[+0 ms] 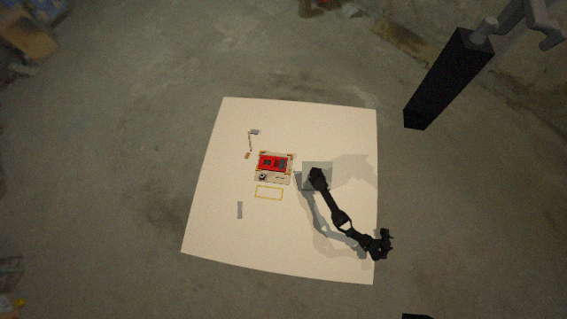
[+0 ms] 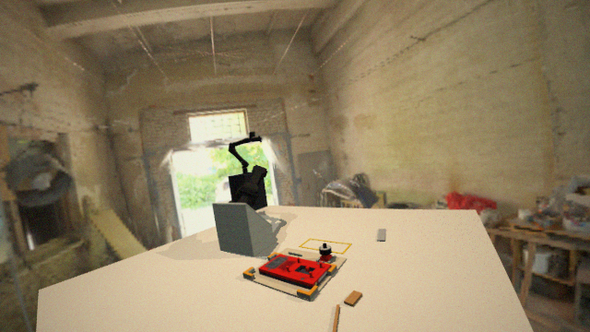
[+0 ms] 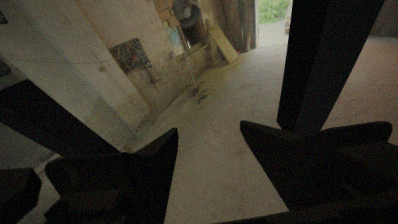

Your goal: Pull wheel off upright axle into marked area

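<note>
Sitting upright on its axle, small dark wheel (image 2: 325, 249) with pale hub.

You see: red fixture (image 1: 272, 163), orange corner tabs, on beige board (image 2: 295, 282); yellow-outlined marked area (image 1: 268, 192) at its 6 o'clock; black arm (image 1: 337, 213); cream table (image 1: 310, 248).
</note>
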You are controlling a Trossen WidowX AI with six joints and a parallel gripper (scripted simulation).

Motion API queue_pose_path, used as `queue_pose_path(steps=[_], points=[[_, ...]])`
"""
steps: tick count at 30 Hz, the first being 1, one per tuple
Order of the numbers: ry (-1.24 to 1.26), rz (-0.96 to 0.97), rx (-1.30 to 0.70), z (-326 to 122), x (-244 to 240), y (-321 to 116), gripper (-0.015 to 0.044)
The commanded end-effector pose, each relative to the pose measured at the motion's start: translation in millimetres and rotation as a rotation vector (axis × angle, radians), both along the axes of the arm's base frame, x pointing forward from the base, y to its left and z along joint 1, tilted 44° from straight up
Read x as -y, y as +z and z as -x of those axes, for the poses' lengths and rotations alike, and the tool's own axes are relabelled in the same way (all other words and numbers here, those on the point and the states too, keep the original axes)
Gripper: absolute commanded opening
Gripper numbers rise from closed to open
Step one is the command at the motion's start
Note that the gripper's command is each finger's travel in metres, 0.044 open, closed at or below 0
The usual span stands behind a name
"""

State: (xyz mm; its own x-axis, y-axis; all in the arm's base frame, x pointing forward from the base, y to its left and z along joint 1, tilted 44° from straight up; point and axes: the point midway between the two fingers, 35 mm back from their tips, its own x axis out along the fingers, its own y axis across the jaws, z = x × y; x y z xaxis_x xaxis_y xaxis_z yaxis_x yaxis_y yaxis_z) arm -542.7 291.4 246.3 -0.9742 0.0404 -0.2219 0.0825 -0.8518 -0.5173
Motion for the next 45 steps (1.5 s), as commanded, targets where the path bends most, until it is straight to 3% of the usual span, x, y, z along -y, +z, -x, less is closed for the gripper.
queue_pose_path(steps=[1,23,45], points=[[-0.065,0.01,-0.02,-24.1,-25.0,17.5,0.03],[-0.519,0.041,-0.147,-194.1,-157.6,91.8,0.03],[-0.875,-0.034,-0.163,-368.7,-218.8,119.9,0.03]])
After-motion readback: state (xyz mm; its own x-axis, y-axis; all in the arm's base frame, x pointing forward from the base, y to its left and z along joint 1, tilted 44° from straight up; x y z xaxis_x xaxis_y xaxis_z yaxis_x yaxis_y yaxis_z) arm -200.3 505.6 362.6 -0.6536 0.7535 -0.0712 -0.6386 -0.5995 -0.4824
